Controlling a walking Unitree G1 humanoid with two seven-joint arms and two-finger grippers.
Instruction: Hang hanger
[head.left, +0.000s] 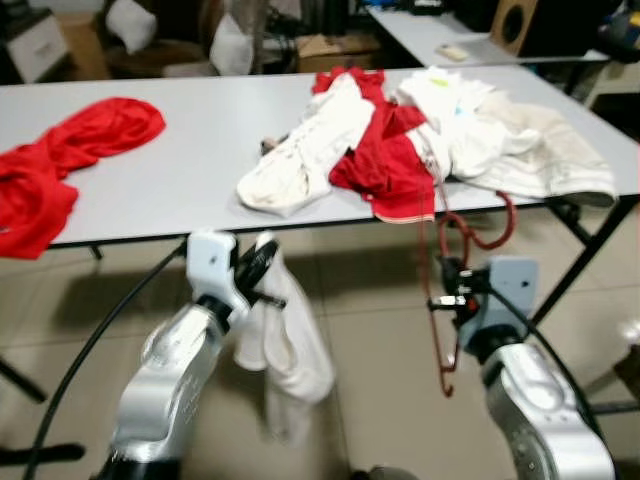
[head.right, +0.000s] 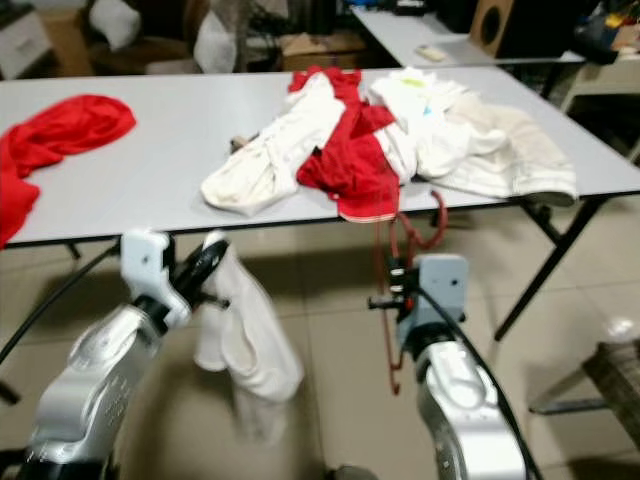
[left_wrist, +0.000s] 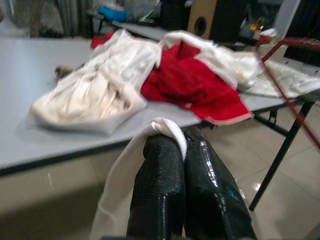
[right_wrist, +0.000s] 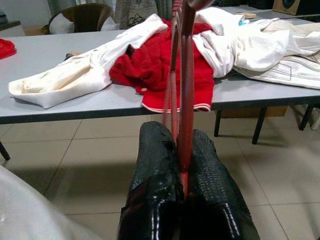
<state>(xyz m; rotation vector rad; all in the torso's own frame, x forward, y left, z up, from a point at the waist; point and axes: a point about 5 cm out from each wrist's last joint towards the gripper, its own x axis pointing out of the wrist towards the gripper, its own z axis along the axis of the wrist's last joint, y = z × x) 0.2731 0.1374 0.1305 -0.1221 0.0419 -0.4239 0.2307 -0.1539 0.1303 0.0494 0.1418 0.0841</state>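
Right gripper (head.left: 452, 300) at lower right pinches the red hanger (head.left: 444, 340) — long axis near vertical, hook up by the table (head.left: 200, 150) edge. Left gripper (head.left: 262, 268), lower left, grips a white garment (head.left: 285, 350) hanging down, well apart from the hanger.

We count two red garments (head.left: 60, 165) (head.left: 385, 160) and one red hanger (head.left: 440, 300). We see two tables (head.left: 200, 130) and two grippers (head.left: 262, 262) (head.left: 447, 290).
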